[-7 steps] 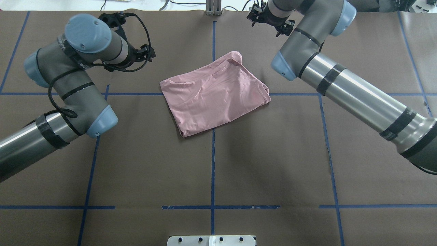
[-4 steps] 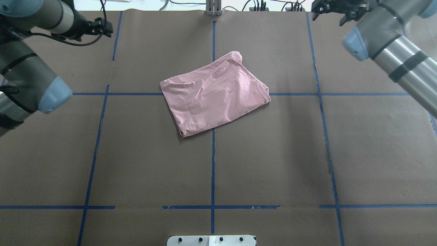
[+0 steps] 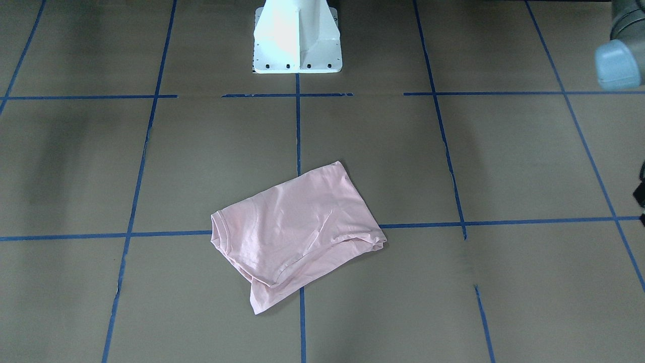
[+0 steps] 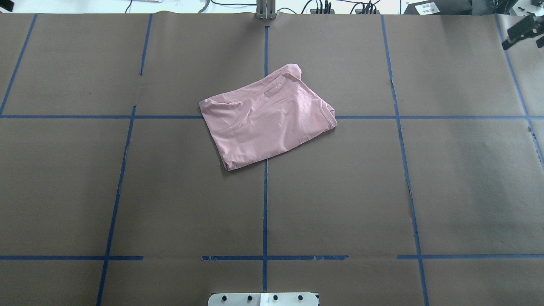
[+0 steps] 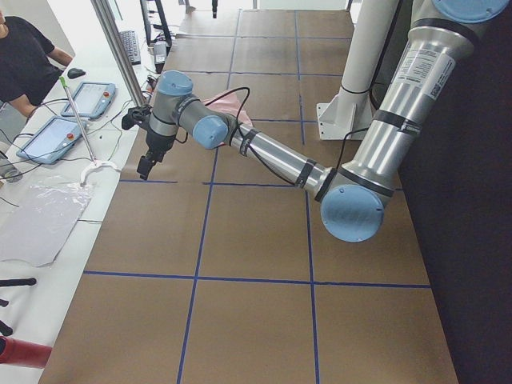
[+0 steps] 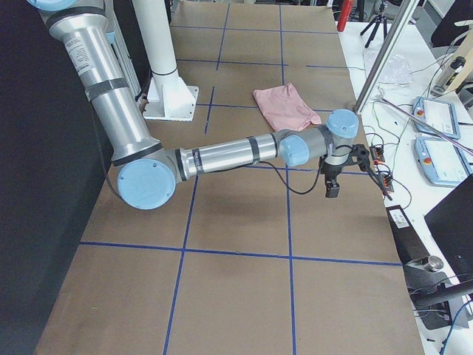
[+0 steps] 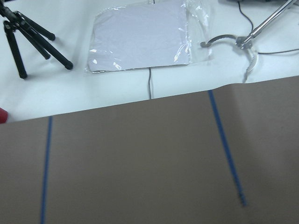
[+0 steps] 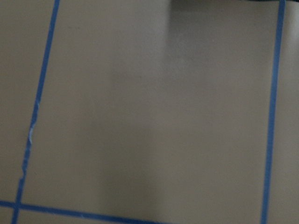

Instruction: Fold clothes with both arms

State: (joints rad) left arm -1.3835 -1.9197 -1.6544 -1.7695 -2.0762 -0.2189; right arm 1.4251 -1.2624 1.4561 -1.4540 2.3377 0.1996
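Note:
The pale pink T-shirt (image 4: 267,119) lies folded into a rough rectangle at the table's middle, its print hidden. It also shows in the front-facing view (image 3: 297,232) and the exterior right view (image 6: 284,103). Both arms are stretched out to the table's ends, far from the shirt. My left gripper (image 5: 146,166) hangs over the table's far left edge. My right gripper (image 6: 332,190) hangs near the far right edge and shows as a black bit in the overhead view (image 4: 520,30). Both are open. Neither touches the shirt.
The white pedestal base (image 3: 297,40) stands at the robot's side. Blue tape lines grid the brown table cover (image 4: 340,191). Beyond the far edge are tablets (image 5: 88,100), cables, a plastic bag (image 7: 140,35) and a tripod (image 7: 28,37). An operator (image 5: 24,60) sits there.
Both arms have swung outward from beside the shirt to the table's left and right ends, leaving the overhead view almost wholly. The shirt has not moved.

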